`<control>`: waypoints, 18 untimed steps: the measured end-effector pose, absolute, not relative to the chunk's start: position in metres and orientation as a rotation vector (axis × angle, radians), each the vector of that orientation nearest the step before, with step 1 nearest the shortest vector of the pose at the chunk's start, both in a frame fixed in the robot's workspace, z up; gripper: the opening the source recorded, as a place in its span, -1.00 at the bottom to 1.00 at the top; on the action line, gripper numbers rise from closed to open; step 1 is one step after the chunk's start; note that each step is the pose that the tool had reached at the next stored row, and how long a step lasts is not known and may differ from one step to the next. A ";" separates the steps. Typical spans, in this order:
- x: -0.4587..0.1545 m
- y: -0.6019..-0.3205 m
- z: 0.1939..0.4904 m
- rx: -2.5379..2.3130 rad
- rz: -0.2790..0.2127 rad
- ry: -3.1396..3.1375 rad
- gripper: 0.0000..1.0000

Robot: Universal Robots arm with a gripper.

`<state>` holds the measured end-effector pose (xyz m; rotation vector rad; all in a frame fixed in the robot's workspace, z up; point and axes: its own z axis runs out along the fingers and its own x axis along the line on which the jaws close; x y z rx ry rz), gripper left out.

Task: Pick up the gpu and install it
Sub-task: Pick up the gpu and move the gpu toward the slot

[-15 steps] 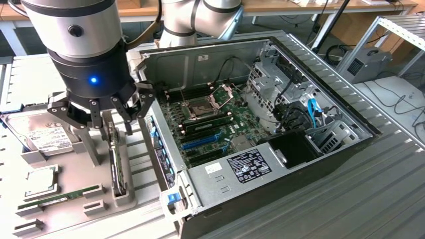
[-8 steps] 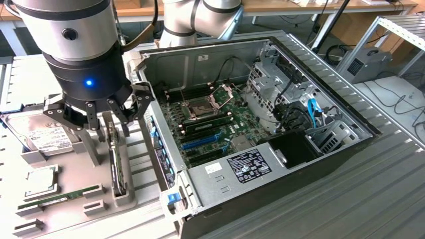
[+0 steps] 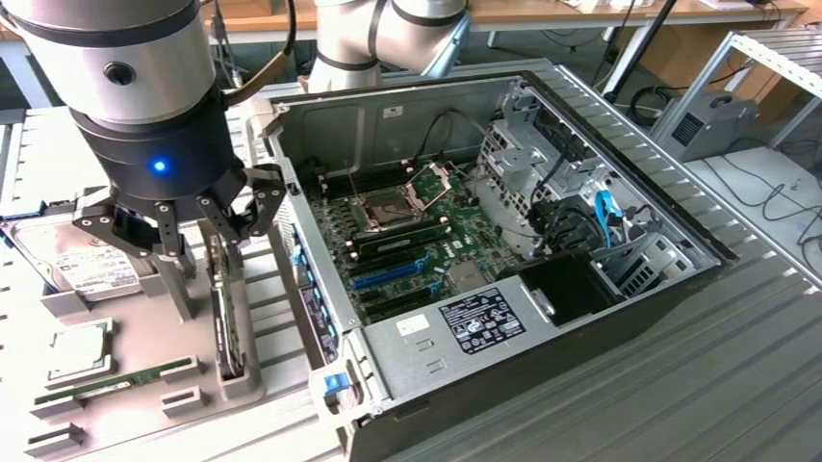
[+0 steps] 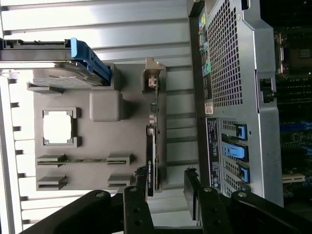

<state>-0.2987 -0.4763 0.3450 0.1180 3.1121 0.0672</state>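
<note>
The gpu [image 3: 229, 327] is standing on edge in a slot of the grey holder [image 3: 144, 322] on the table [image 3: 642, 385], just to the exterior view's left of the open computer case [image 3: 540, 318]. The arm is pointing down over it, its end effector [image 3: 199, 260] part open and gripping nothing, the card lying between the two fingers [image 4: 138, 204] in the wrist view.

You have bright, even light; the square chip [image 4: 57, 127] on the surface [image 4: 97, 24] glares washed-out white, while the case interior [image 4: 292, 122] is plain to see in the exterior view.
</note>
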 end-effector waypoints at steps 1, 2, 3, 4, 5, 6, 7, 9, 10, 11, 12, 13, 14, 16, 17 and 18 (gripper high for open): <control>-0.300 -0.476 0.345 0.118 0.067 3.112 -0.13; -0.300 -0.476 0.344 0.118 0.067 3.112 -0.13; -0.301 -0.476 0.344 0.118 0.067 3.112 -0.13; -0.302 -0.476 0.343 0.118 0.067 3.112 -0.13; -0.302 -0.476 0.343 0.118 0.067 3.112 -0.13; -0.303 -0.476 0.343 0.118 0.067 3.112 -0.13; -0.304 -0.476 0.342 0.118 0.067 3.112 -0.13; -0.305 -0.476 0.341 0.118 0.067 3.112 -0.13; -0.306 -0.476 0.341 0.118 0.067 3.112 -0.13; -0.306 -0.476 0.340 0.118 0.067 3.112 -0.13; -0.307 -0.476 0.340 0.118 0.067 3.112 -0.13; -0.307 -0.476 0.339 0.118 0.067 3.112 -0.13; -0.308 -0.476 0.339 0.118 0.067 3.112 -0.13; -0.309 -0.476 0.338 0.118 0.067 3.112 -0.13; -0.310 -0.476 0.337 0.118 0.067 3.112 -0.13; -0.310 -0.476 0.337 0.118 0.067 3.112 -0.13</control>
